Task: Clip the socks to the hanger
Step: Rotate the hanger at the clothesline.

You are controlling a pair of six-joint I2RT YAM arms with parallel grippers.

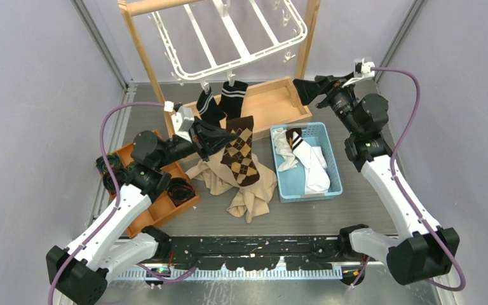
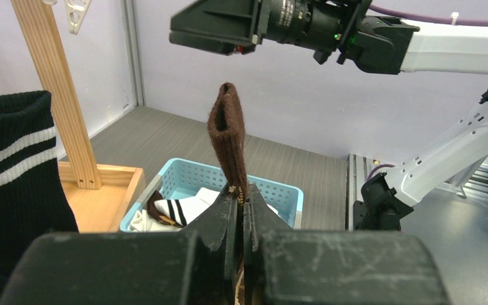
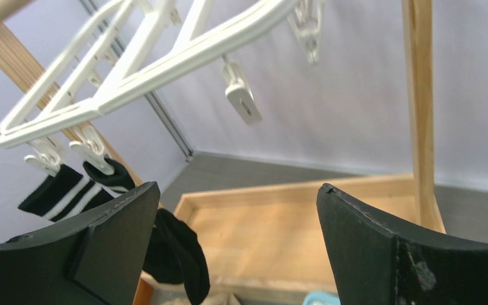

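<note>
Pale lavender-grey walls [image 1: 32, 95] box in three sides, meeting a dark grey ribbed tabletop [image 1: 305, 216] under flat, even light.

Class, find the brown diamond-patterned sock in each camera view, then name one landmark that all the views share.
Top external: the brown sock is mid-picture, at the left gripper, over the beige cloth.
Left wrist: its cuff stands up at centre, pinched in that gripper.
Right wrist: not in view.
Shared landmark: the black striped socks clipped to the hanger; upper centre, left edge, lower left.
</note>
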